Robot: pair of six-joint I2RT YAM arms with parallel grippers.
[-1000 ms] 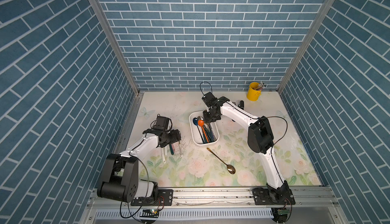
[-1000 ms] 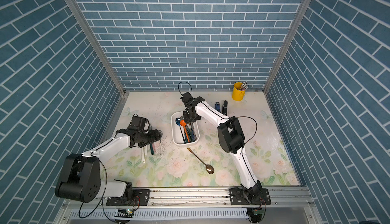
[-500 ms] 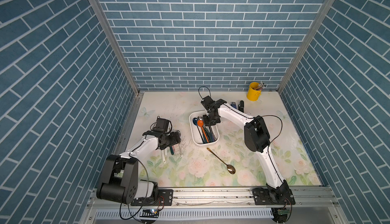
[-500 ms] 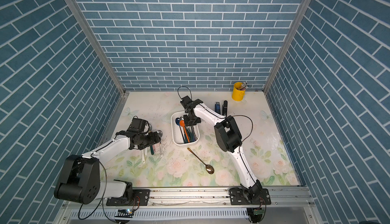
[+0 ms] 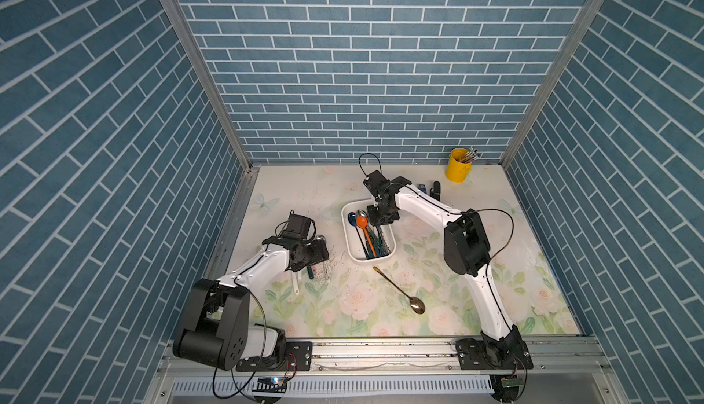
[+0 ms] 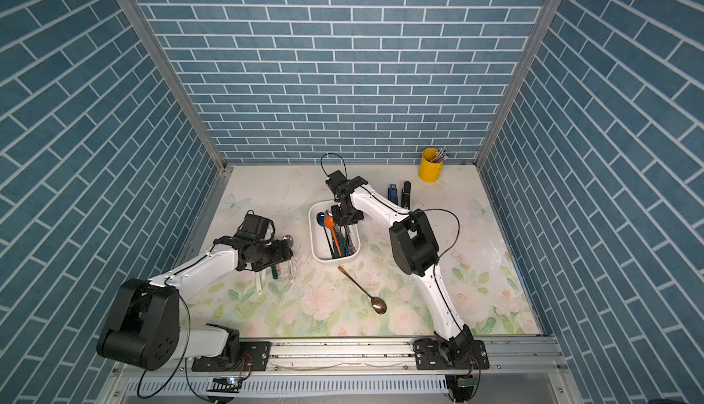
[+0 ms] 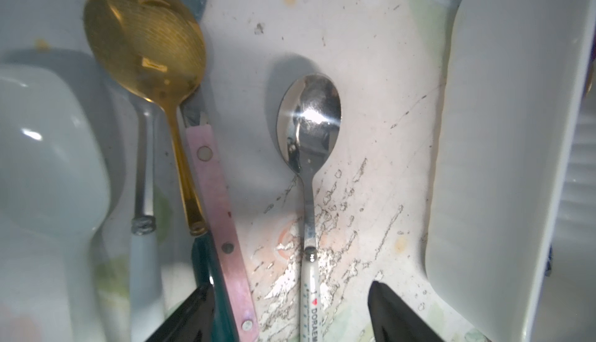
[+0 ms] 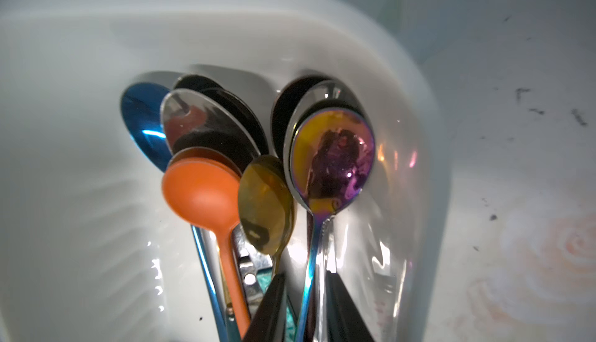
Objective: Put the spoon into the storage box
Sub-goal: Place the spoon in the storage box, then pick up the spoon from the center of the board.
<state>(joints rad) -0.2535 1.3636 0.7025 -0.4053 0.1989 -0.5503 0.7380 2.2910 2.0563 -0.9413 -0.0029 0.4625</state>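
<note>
The white storage box (image 5: 367, 260) (image 6: 331, 260) lies mid-table and holds several spoons. My right gripper (image 8: 304, 276) (image 5: 381, 217) is low over its far end. The jaws stand slightly open around the thin handle of an iridescent spoon (image 8: 333, 156), which rests in the box beside an orange spoon (image 8: 200, 189). My left gripper (image 7: 290, 285) (image 5: 318, 253) is open to the left of the box. It straddles the white printed handle of a silver spoon (image 7: 309, 121) lying on the table without touching it.
A gold spoon (image 5: 398, 289) lies loose on the table near the box's front. Beside the silver spoon lie a gold-bowled spoon (image 7: 145, 43), a pink-handled utensil (image 7: 213, 195) and a white ceramic spoon (image 7: 48, 150). A yellow cup (image 5: 458, 164) stands at the back right.
The right gripper has hardly moved and is still at the far end of the box. The left arm has hardly moved.
</note>
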